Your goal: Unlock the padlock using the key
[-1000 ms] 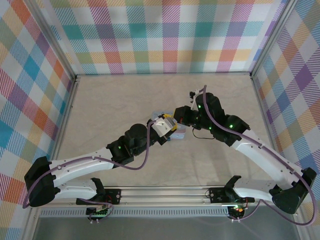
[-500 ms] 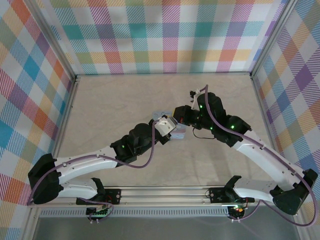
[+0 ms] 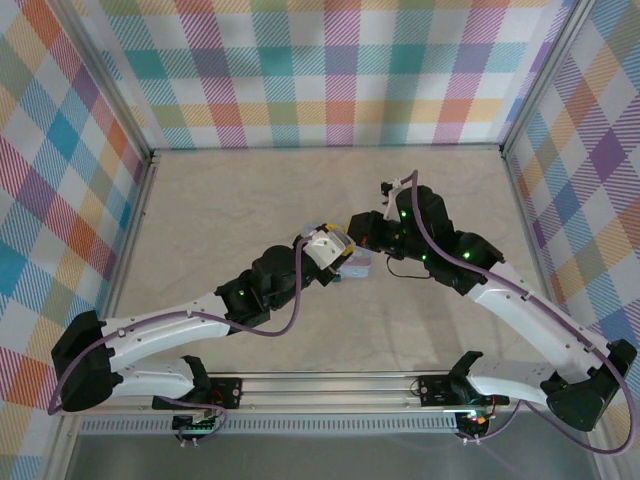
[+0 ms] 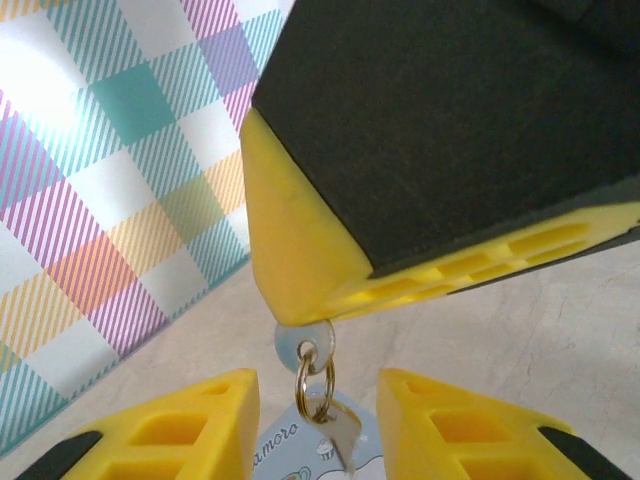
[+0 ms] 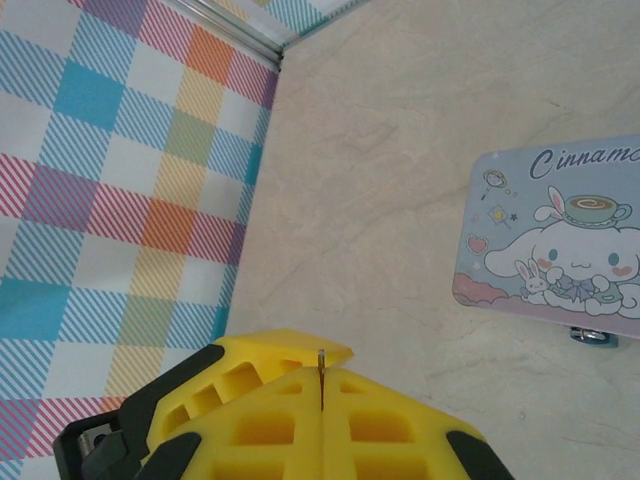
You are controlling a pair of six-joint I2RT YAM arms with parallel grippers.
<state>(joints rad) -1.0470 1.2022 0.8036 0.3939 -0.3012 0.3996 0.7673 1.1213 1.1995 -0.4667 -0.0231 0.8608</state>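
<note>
My right gripper [image 5: 321,372] is shut on the key [image 5: 321,356], whose thin metal edge pokes out between the fingertips. In the left wrist view the round key head [image 4: 305,343] sticks out under the right gripper's yellow fingers [image 4: 300,260]. A ring [image 4: 313,378] and a second small key [image 4: 343,437] hang from it. My left gripper [image 4: 318,400] is open, its fingers on either side of the hanging key without touching it. A tiny bluish padlock [image 5: 595,337] sits at the near edge of the pale blue tin [image 5: 560,240]. Both grippers meet over the tin [image 3: 357,266].
The tin with a white cartoon character lies flat on the beige tabletop [image 3: 230,210] near the middle. Plaid walls [image 3: 320,70] close in the back and both sides. Purple cables [image 3: 290,325] run along both arms.
The left wrist edged right toward the right gripper, then drew back to about where it began. The right arm has stayed still, holding the key.
</note>
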